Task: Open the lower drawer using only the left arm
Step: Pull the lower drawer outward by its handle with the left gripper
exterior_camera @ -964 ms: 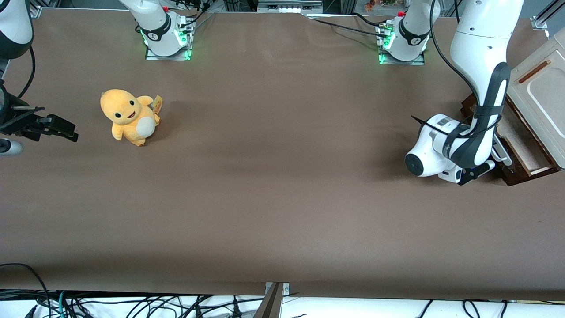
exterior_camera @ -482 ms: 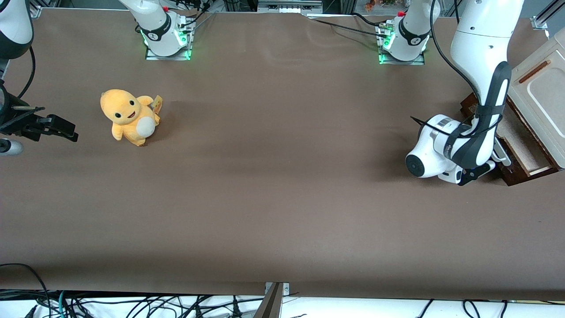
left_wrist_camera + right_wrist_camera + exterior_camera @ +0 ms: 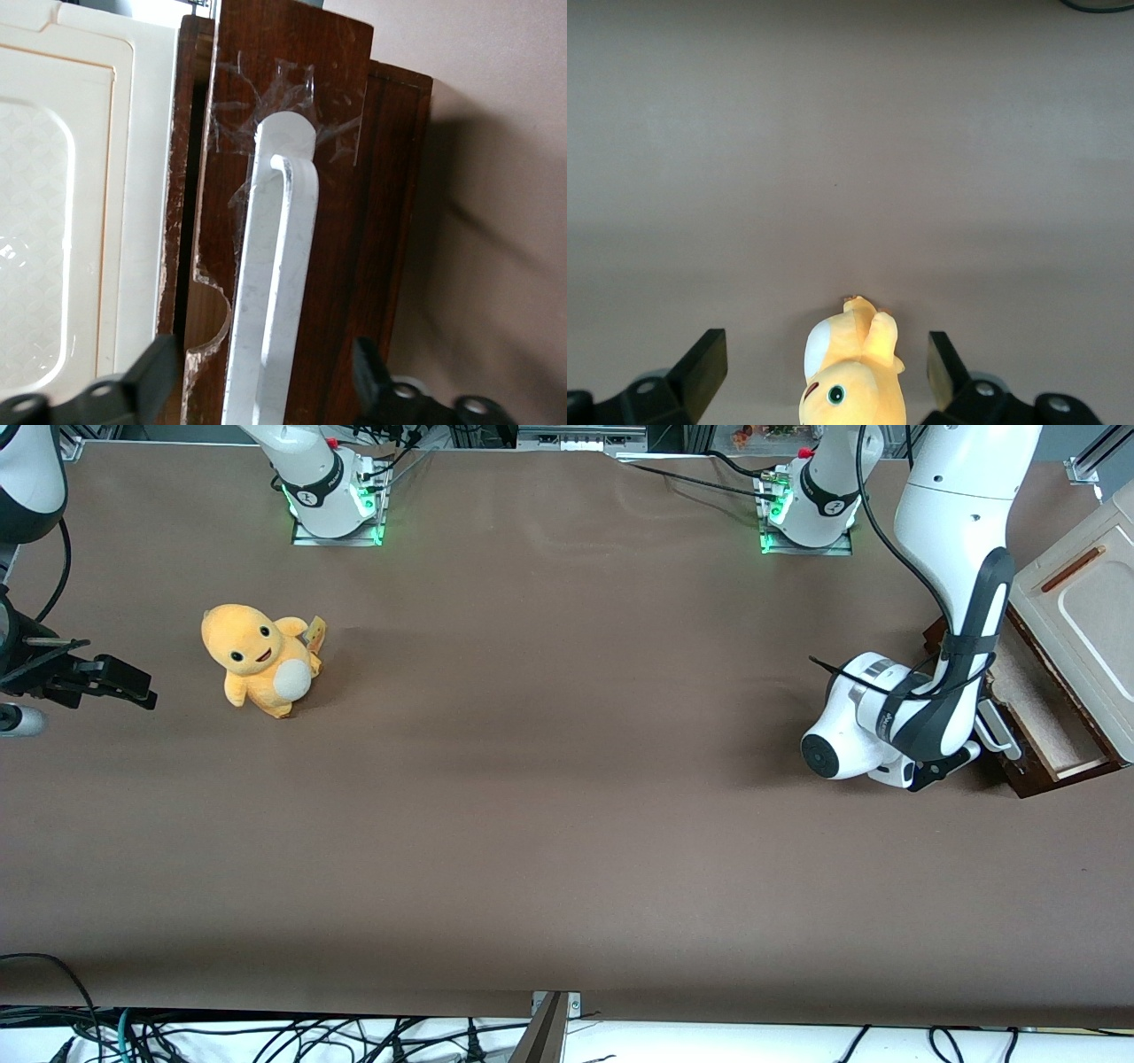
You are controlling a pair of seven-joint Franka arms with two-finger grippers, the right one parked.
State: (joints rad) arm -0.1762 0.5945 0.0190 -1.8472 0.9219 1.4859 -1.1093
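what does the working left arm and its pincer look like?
The left arm is large, white and glossy, built of rounded jointed segments, with a dark grey panel along the forearm joint and a round dark cap on the wrist end. A thin black cable runs down it and loops round the wrist. Its pincer, at the lower drawer's white bar handle, has two black fingers on a black body.

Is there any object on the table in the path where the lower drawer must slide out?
Nothing visible does. The lower drawer is already partly out of the cabinet, and only the left arm itself stands there, its gripper open around the white handle. The plush toy lies toward the parked arm's end.
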